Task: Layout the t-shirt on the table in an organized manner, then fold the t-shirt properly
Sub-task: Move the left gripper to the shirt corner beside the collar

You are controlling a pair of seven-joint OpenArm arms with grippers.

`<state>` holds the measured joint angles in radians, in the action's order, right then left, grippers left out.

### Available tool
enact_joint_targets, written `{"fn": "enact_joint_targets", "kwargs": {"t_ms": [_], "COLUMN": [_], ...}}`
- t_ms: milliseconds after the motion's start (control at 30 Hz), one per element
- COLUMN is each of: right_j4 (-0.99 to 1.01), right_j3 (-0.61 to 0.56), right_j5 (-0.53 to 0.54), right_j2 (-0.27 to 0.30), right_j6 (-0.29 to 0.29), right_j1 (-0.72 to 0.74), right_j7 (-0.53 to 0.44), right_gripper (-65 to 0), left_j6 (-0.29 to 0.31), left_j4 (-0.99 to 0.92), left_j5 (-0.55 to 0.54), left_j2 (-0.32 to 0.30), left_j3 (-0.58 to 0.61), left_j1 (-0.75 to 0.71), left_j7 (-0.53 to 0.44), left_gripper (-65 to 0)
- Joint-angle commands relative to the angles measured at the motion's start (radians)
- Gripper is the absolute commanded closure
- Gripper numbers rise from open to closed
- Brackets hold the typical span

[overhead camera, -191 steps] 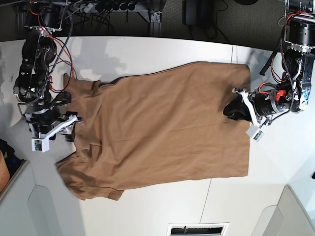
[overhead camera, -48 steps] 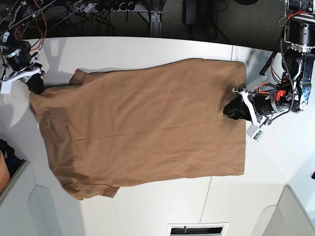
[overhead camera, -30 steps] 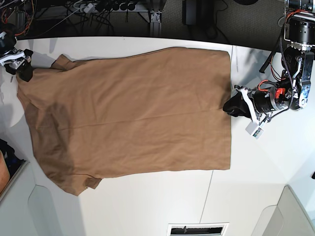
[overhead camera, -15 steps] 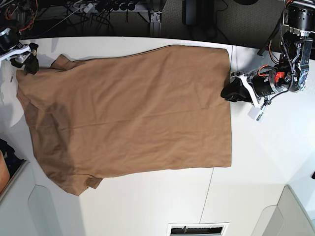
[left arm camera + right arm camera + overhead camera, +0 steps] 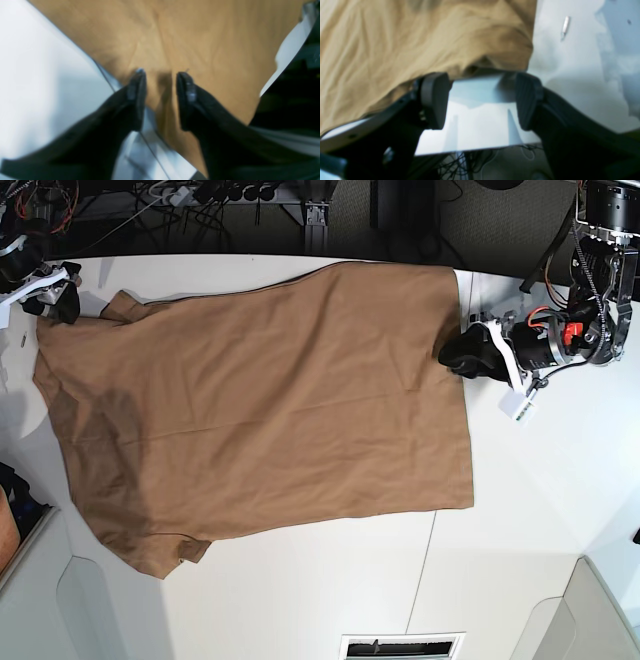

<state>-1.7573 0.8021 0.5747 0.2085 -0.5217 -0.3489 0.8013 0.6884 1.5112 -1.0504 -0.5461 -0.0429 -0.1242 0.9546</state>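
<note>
The tan-brown t-shirt lies spread flat on the white table, its hem toward the right and its sleeves toward the left. My left gripper sits at the hem's upper right part. In the left wrist view its black fingers stand apart over the cloth, with nothing pinched between them. My right gripper hovers by the far-left shoulder. It is wide open, with bare table between its pads and the shirt's edge just beyond the tips.
A thin dark seam crosses the tabletop near the front right. Cables and dark equipment run behind the far edge. A vent grille sits at the front edge. A tiny white scrap lies by the right gripper.
My left gripper slid left and slightly toward the far edge, nudging the hem's upper corner leftward, and its jaws have spread. The right gripper stays open at the far-left corner.
</note>
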Motion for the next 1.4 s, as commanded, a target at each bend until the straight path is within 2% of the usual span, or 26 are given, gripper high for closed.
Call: {"fn": "enact_joint_targets", "kwargs": {"t_ms": [0,167,267,767,1000,1133,1233,1367], "right_j4": [-0.003,0.064,0.083,0.098,0.099,0.099,0.099,0.099], "right_j3": [0.000,0.001,0.003,0.003,0.003,0.003,0.003,0.003], "right_j5": [0.000,0.001,0.005,0.016,0.027,0.032,0.039,0.039], "right_j2": [0.017,0.040,0.057,0.078,0.082,0.083,0.082,0.083], "right_j6": [0.004,0.016,0.018,0.021,0.021,0.021,0.021,0.021], "right_j1": [0.005,0.011,0.024,0.060,0.063,0.077,0.077,0.077], "right_j7": [-0.020,-0.044,-0.045,-0.046,-0.050,-0.047,-0.047,-0.048], "right_gripper": [-40.7,-40.7,-40.7,-40.7,-40.7,-40.7,-40.7,-40.7], "left_j6": [0.010,0.010,0.010,0.010,0.010,0.010,0.010,0.010], "left_j4": [0.016,0.016,0.016,0.040,0.209,0.211,0.211,0.211], "left_j5": [-0.035,-0.167,-0.196,-0.296,-0.292,-0.227,-0.224,-0.224], "left_j2": [-0.020,-0.020,-0.023,-0.021,0.007,0.054,0.082,0.086], "left_j3": [-0.040,-0.187,-0.226,-0.230,-0.225,-0.219,-0.219,-0.218], "left_j1": [0.003,-0.076,-0.140,-0.333,-0.415,-0.416,-0.416,-0.414], "left_j7": [-0.005,0.087,0.092,0.148,0.142,0.100,0.097,0.096], "left_gripper": [-28.9,-28.9,-28.9,-28.9,-28.9,-28.9,-28.9,-28.9]}}
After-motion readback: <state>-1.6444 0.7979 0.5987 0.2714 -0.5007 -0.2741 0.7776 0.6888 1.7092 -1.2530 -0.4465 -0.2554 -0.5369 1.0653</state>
